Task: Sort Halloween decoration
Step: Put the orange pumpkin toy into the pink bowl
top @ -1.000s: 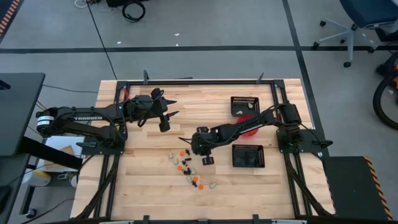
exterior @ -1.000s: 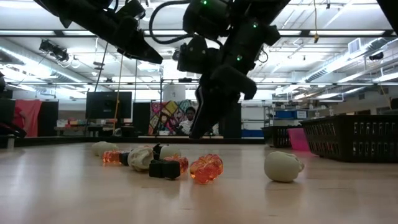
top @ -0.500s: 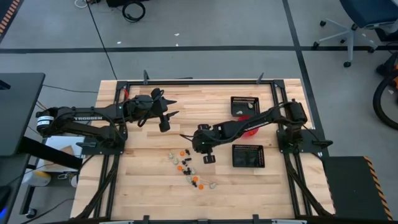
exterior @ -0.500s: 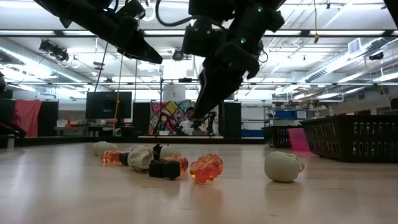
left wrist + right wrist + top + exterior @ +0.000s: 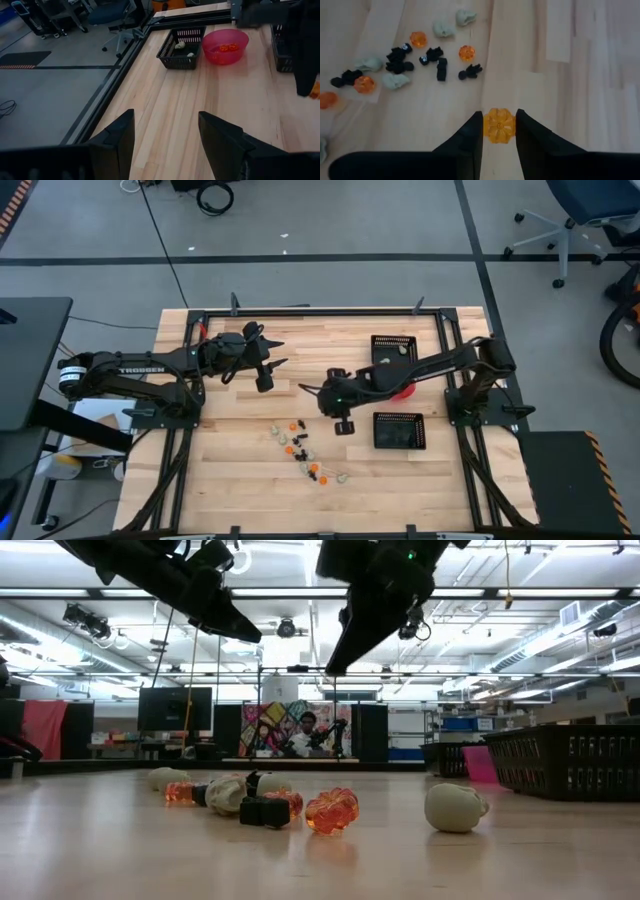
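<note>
Seen from above, the right hand hangs mid-worktop, clenched on an orange pumpkin trinket and lifted clear of the wood. The pink-red bowl, already holding orange pieces, lies just toward three o'clock, with the right arm nearer. The remaining trinkets lie scattered at seven o'clock; the left hand waits at ten o'clock, released.

Orange, black and cream trinkets lie scattered at lower centre of the high view. One orange pumpkin sits clamped between dark fingers.
</note>
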{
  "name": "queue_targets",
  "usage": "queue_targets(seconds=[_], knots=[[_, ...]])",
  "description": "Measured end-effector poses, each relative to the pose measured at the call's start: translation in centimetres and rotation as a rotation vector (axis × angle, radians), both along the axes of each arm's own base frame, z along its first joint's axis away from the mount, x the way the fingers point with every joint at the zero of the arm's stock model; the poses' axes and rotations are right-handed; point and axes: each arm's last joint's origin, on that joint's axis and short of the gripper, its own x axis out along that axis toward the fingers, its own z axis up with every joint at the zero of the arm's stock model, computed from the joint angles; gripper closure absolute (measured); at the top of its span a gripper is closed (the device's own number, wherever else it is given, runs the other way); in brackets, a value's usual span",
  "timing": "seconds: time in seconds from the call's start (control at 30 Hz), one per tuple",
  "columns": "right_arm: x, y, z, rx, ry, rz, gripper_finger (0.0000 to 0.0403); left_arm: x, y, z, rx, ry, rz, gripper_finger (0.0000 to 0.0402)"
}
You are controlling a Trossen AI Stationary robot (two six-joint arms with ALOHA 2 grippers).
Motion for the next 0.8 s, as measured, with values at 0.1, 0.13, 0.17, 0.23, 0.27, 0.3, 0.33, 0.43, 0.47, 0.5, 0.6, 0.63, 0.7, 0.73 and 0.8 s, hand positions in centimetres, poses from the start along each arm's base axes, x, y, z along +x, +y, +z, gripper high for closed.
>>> queue_targets(seconds=[0.1, 0.13, 0.17, 0.23, 0.27, 0.3, 0.33, 0.43, 0.47, 0.5, 0.6, 0.63, 0.7, 0.73, 0.8], knots=[[-0.5, -0.1, 0.9, 0.003, -0.009, -0.003, 0.0306, 0.0, 0.0, 0.0, 0.0, 0.0, 0.0, 0.0209], [-0.8, -0.1, 1.1, 0.004, -0.008, -0.004, 0.0306, 0.0, 0.0, 0.0, -0.001, -0.001, 0.001, 0.0209], [-1.0, -0.1, 1.4, 0.005, -0.008, -0.006, 0.0306, 0.0, 0.0, 0.0, -0.004, -0.002, 0.002, 0.0209], [-1.4, -0.3, 1.9, 0.009, -0.002, -0.015, 0.0306, 0.0, 0.0, 0.0, -0.004, -0.002, 0.002, 0.0209], [-1.7, -0.4, 2.1, 0.011, 0.005, -0.021, 0.0306, 0.0, 0.0, 0.0, -0.004, -0.002, 0.002, 0.0209], [-1.8, -0.5, 2.3, 0.015, 0.008, -0.029, 0.0306, 0.0, 0.0, 0.0, -0.004, -0.002, 0.002, 0.0209], [-2.0, -0.6, 2.4, 0.017, 0.011, -0.035, 0.0306, 0.0, 0.0, 0.0, -0.004, -0.002, 0.002, 0.0209], [-2.5, -0.8, 2.9, 0.019, 0.019, -0.047, 0.0306, 0.0, 0.0, 0.0, -0.003, -0.001, 0.001, 0.0209], [-2.6, -0.9, 3.0, 0.02, 0.018, -0.049, 0.0306, 0.0, 0.0, 0.0, -0.003, -0.002, 0.002, 0.0209], [-2.7, -1.0, 3.1, 0.02, 0.019, -0.051, 0.0306, 0.0, 0.0, 0.0, -0.003, -0.002, 0.001, 0.0209], [-2.7, -1.1, 3.1, 0.021, 0.025, -0.055, 0.0306, 0.0, 0.0, 0.0, -0.003, -0.002, 0.001, 0.0209], [-2.8, -1.1, 3.0, 0.02, 0.033, -0.056, 0.0306, 0.0, 0.0, 0.0, -0.002, -0.001, 0.001, 0.0209], [-2.9, -1.2, 3.0, 0.019, 0.048, -0.061, 0.0306, 0.0, 0.0, 0.0, -0.002, -0.001, 0.001, 0.0209], [-3.0, -1.2, 2.9, 0.02, 0.054, -0.064, 0.0306, 0.0, 0.0, 0.0, -0.002, -0.001, 0.001, 0.0209], [-3.1, -1.4, 2.8, 0.02, 0.074, -0.073, 0.0306, 0.0, 0.0, 0.0, -0.002, -0.001, 0.001, 0.0209]])
